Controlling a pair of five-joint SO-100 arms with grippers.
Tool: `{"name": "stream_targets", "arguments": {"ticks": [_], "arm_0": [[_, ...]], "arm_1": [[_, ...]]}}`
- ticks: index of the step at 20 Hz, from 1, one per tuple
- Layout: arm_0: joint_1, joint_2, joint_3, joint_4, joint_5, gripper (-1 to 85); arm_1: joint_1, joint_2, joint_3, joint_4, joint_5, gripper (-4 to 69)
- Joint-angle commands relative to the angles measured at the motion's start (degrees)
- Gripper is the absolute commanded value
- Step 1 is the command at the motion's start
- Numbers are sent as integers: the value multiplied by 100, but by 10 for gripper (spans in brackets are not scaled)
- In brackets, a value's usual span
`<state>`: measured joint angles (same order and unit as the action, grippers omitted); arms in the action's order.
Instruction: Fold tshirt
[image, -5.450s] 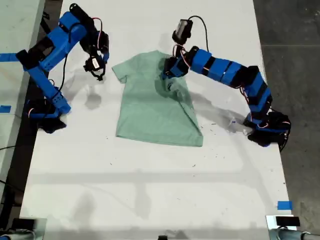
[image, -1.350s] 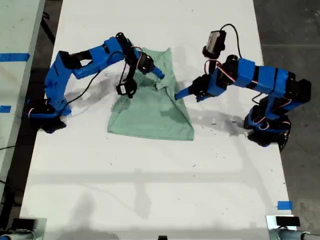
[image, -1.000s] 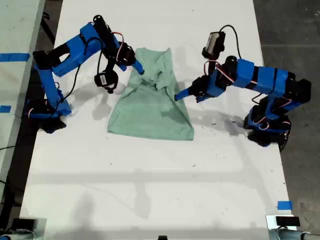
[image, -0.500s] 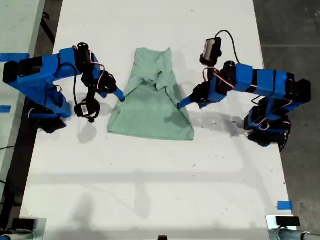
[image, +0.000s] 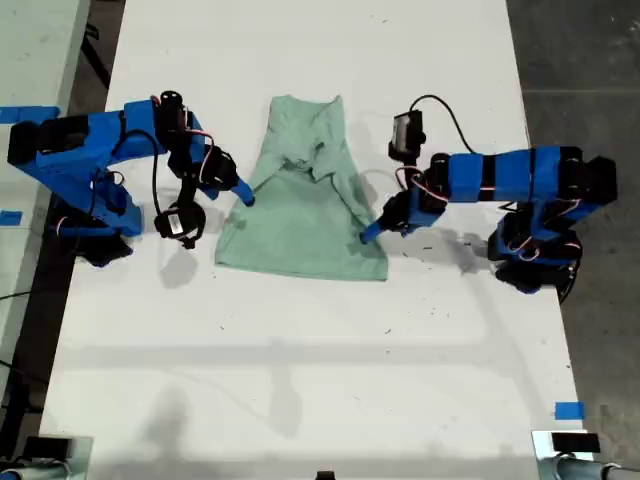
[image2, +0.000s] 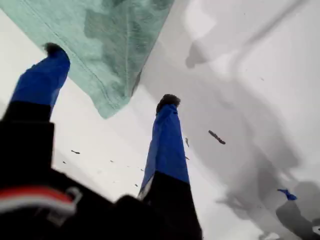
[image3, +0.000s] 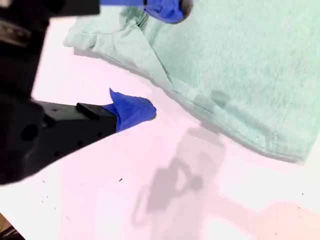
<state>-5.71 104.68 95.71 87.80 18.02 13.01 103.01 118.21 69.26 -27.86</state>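
Grippers both released, nothing grasped. My first gripper (image2: 107, 75) straddles the hem corner of the tshirt (image: 305, 195) at the exterior view's right, one finger over the cloth, one on the white desk (image: 300, 370), likely lined up to pinch that corner. My second gripper (image3: 160, 60) brackets the opposite edge likewise. Tshirt lies mid-desk, sleeves folded in; hem fold looks next.

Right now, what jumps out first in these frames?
The mint-green tshirt, sleeves folded in, lies on the white table, mid-frame in the exterior view. My first end effector straddles its hem corner at that view's right, open. My second end effector is open at its edge on that view's left.
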Motion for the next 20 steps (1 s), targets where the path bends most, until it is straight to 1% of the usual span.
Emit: {"name": "stream_targets", "arguments": {"ticks": [1, 3, 4, 5, 6, 9, 12, 14, 15, 17, 18, 20], "arm_0": [[-18, 62, -44, -53, 0, 228], [-44, 62, -44, -53, 0, 225], [-53, 62, -44, -62, 0, 225], [-62, 62, -44, -62, 0, 224], [-62, 62, -44, -62, 0, 223], [-62, 70, -44, -62, 0, 212], [-62, 62, -35, -70, -9, 211], [-53, 62, -35, -88, -18, 211], [-44, 62, -35, -97, -26, 210], [-26, 62, -35, -105, -35, 210], [-18, 62, -35, -105, -35, 210], [-18, 44, -35, -132, -35, 209]], "arm_1": [[-18, -229, 211, -694, -123, 300], [18, -642, 308, -1046, -176, 251], [44, -870, 325, -1222, -185, 202], [79, -1055, 325, -1345, -193, 110], [123, -1195, 325, -1397, -132, 55], [185, -1222, 281, -1389, -158, 39], [167, -1187, 132, -1204, -220, -22], [123, -1187, -114, -756, -211, -23], [97, -1187, -308, -343, -220, -23], [26, -1020, -677, 202, -246, -23], [-9, -923, -905, 299, -220, -23], [-132, -1046, -1767, 712, -62, -23]]}}
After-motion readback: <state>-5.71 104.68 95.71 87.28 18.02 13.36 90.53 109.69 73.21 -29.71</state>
